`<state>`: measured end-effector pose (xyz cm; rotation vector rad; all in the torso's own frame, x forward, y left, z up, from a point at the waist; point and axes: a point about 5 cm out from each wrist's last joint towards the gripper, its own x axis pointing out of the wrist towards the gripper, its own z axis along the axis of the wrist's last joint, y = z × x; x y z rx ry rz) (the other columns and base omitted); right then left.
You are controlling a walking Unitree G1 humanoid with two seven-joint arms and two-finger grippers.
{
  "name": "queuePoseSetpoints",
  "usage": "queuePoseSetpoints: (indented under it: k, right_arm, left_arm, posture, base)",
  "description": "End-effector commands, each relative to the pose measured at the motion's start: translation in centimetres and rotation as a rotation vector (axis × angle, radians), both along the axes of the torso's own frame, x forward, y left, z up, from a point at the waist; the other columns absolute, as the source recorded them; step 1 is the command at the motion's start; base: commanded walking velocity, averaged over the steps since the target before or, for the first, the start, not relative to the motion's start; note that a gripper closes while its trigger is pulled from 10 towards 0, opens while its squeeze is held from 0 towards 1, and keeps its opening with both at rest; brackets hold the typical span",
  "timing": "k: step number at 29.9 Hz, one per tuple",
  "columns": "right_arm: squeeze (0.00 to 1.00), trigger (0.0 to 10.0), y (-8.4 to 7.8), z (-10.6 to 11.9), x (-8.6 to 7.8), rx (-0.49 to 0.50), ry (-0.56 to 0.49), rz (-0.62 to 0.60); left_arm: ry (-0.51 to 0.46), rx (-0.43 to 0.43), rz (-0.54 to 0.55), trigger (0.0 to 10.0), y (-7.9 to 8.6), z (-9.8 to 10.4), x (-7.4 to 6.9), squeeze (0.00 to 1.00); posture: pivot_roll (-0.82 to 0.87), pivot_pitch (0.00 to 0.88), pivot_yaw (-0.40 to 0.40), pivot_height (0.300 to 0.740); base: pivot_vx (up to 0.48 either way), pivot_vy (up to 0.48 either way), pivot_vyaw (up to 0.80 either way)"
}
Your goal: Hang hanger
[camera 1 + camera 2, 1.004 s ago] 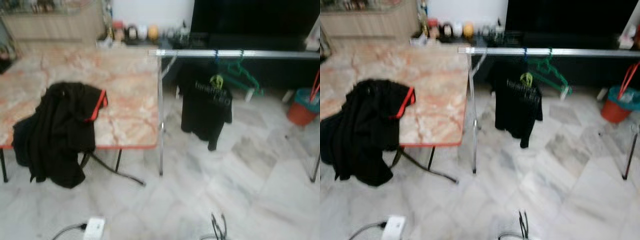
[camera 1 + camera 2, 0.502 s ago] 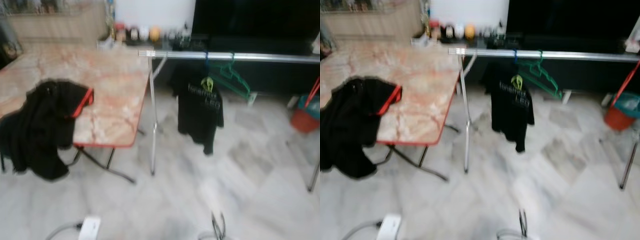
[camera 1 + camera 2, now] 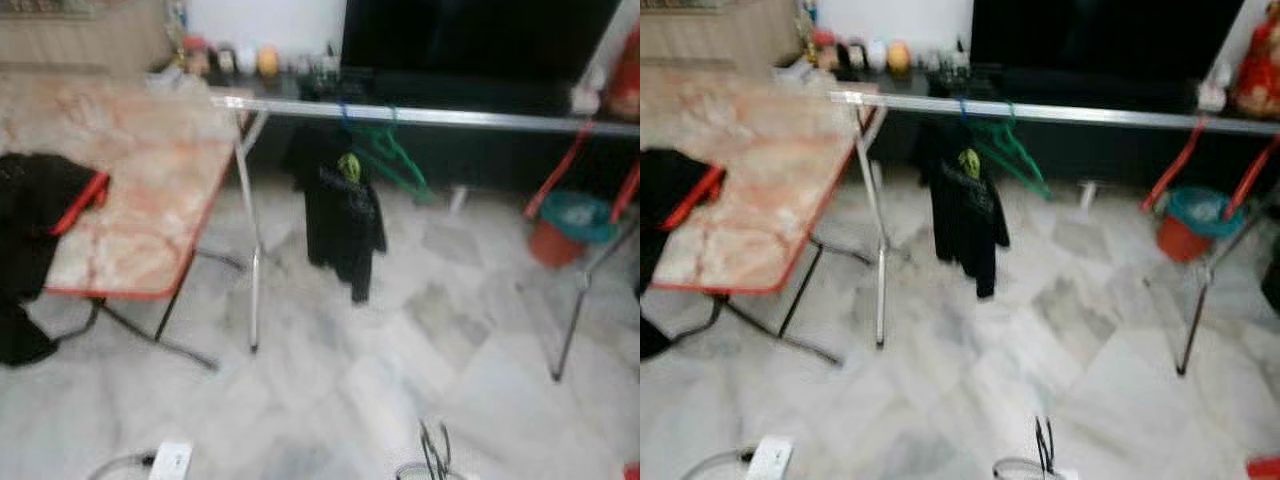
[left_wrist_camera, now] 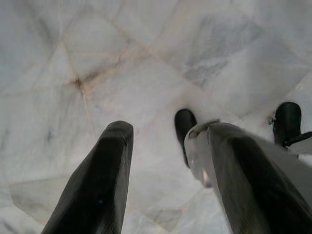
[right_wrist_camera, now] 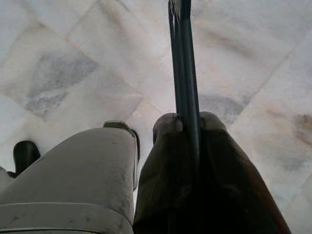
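My right end effector [image 5: 187, 131] hangs low over the marble floor [image 3: 400, 340], its fingers pressed together on a thin dark hanger [image 5: 183, 63] that runs out past the fingertips. From my head camera a bit of black cable shows at the bottom edge of the view. My left end effector [image 4: 165, 146] also points down at the floor, fingers spread apart with nothing between them.

Ahead of me stands a silver rail [image 3: 430, 116] on thin metal legs. A black shirt [image 3: 342, 215] hangs from it near its left end, and just beside the shirt on the right a green hanger [image 3: 392, 160] hangs bare. To the left of the rail is the bench [image 3: 140, 170] with a pink marbled top and red edge; a black garment [image 3: 35, 205] with red trim is draped over its near left corner and spills down the side. A white power strip [image 3: 170, 461] lies on the floor near me, to the left. Under the right part of the rail sits an orange bucket [image 3: 560, 228] with something teal in it. The whole scene is blurred.
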<state>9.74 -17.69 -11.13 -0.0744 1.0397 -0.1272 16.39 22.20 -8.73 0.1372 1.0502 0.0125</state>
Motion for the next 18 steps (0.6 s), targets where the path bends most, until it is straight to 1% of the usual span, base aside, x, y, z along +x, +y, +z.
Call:
queuePoseSetpoints:
  k: [1,3,7,11,18]
  right_arm:
    - [0.0,10.0,0.57,-0.52,-1.75,0.018,0.066,-0.007]
    - [0.0,10.0,0.55,-0.52,-1.75,0.017,0.065,-0.009]
    - [0.0,10.0,0.51,-0.52,-1.78,0.017,0.066,-0.006]
    - [0.0,10.0,0.5,-0.52,-1.8,0.017,0.066,-0.005]
    - [0.0,10.0,0.49,-0.52,-1.8,0.016,0.068,-0.002]
  left_arm:
    - [0.004,-0.004,-0.025,10.0,-0.52,-0.07,0.1,0.0]
    - [0.003,-0.002,-0.025,10.0,-0.5,-0.06,0.12,0.0]
    - [0.01,0.003,-0.022,10.0,-0.46,-0.14,-0.08,0.0]
    - [0.007,-0.009,-0.008,10.0,-0.53,-0.2,-0.21,0.0]
    - [0.008,-0.007,-0.008,10.0,-0.51,-0.22,-0.27,0.0]
  posture:
    - [-0.04,0.0,0.017,0.74]
    - [-0.04,0.0,0.016,0.74]
    - [-0.04,0.0,0.014,0.74]
    - [-0.04,0.0,0.014,0.74]
    - [-0.04,0.0,0.012,0.74]
  base:
    - [0.0,-0.337,0.0]
    - [0.0,-0.337,0.0]
    - [0.0,0.0,0.0]
    - [0.0,0.0,0.0]
    - [0.273,0.0,0.0]
